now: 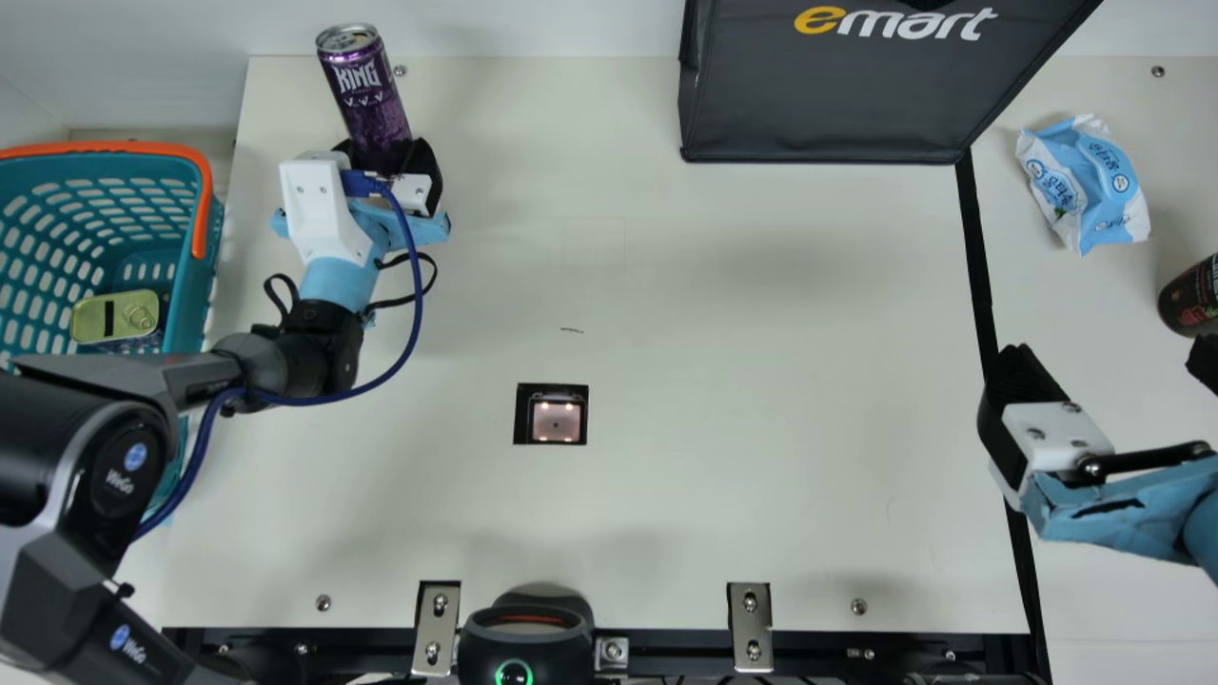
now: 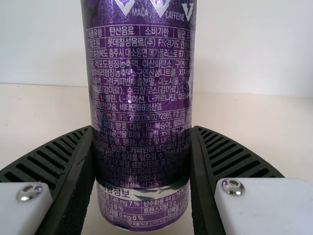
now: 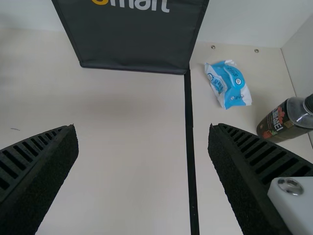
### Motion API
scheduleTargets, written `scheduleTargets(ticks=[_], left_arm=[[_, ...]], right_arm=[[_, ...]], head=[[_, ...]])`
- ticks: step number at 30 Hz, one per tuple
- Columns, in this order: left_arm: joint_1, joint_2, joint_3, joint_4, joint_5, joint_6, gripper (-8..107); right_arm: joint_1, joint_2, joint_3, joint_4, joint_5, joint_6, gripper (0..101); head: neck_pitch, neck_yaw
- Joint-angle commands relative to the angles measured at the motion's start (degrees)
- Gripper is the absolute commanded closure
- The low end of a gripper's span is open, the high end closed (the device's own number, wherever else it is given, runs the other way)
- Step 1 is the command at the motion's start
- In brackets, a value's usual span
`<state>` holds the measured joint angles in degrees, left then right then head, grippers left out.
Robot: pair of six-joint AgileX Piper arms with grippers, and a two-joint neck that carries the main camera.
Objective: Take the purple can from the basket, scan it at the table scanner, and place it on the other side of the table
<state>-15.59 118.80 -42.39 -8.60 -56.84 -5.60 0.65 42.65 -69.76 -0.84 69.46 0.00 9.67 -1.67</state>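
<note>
Purple can (image 1: 366, 90) in my left gripper (image 1: 388, 162), out at the back of the counter (image 1: 761, 333) on the basket side.
I have the left fingers closed against both sides of the can near its base — it's beyond the basket's (image 1: 195, 295) inner wall and well apart from the scanner (image 1: 555, 419). My right gripper (image 1: 1111, 362) is wide open with nothing between its fingers — near the black strip (image 1: 975, 247), on the same side as the blue-and-white packet (image 1: 1085, 185) and dark bottle (image 1: 1189, 300).
</note>
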Motion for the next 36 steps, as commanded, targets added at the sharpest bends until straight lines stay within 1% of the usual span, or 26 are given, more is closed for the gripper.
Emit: scheduleTargets(ticks=[1, 10, 20, 36], left_arm=[[0.1, 0.6, 0.0, 0.0, -1.6, -0.2, 107], [-0.3, 3.3, 0.4, -0.1, -6.5, -1.0, 107], [-1.2, 5.1, 1.1, -0.7, -9.1, -1.3, 107], [-1.5, 5.0, 2.8, -1.5, -10.8, -1.9, 53]], right_arm=[[0.0, 0.0, 0.0, 0.0, 0.0, 0.0, 6], [0.0, 0.0, 0.0, 0.0, 0.0, 0.0, 6], [0.0, 0.0, 0.0, 0.0, 0.0, 0.0, 6], [0.0, 0.0, 0.0, 0.0, 0.0, 0.0, 6]], head=[[-1.7, 0.1], [-1.7, 0.1], [-1.7, 0.1], [-1.7, 0.1]])
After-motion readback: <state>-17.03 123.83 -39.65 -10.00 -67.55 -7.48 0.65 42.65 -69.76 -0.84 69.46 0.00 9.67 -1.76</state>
